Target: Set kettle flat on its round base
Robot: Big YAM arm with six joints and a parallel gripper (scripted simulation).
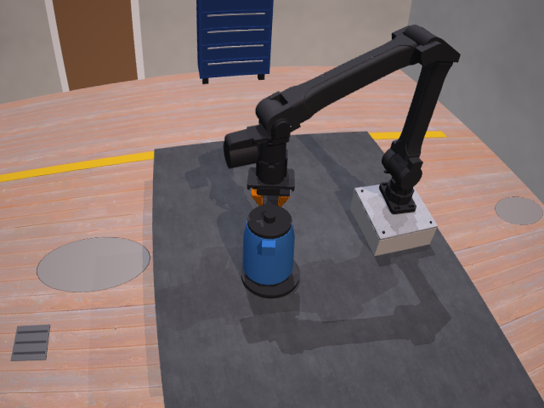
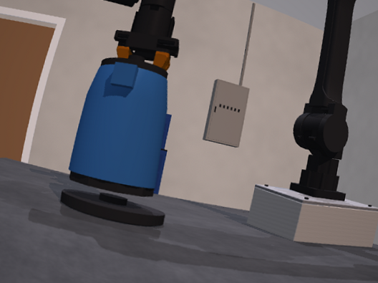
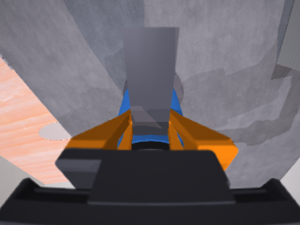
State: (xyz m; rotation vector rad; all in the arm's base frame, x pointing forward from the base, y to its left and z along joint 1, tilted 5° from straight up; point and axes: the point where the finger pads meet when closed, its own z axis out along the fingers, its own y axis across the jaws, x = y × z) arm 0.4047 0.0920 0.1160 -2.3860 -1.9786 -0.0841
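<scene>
The blue kettle hangs close to upright above its round black base. In the exterior view a narrow gap shows between the kettle's underside and the stud. The stud is roughly under the kettle's middle, slightly right there; the ring's hole is hidden. The base lies flat, stud up. My gripper is shut on the upright bar of the grey handle, behind the kettle as the top camera sees it. The lid knob is on top.
The arm's pale mounting block stands to the right of the kettle on the dark mat. The blue drawer cabinet stands far behind. The kettle's short spout points toward the top and exterior views.
</scene>
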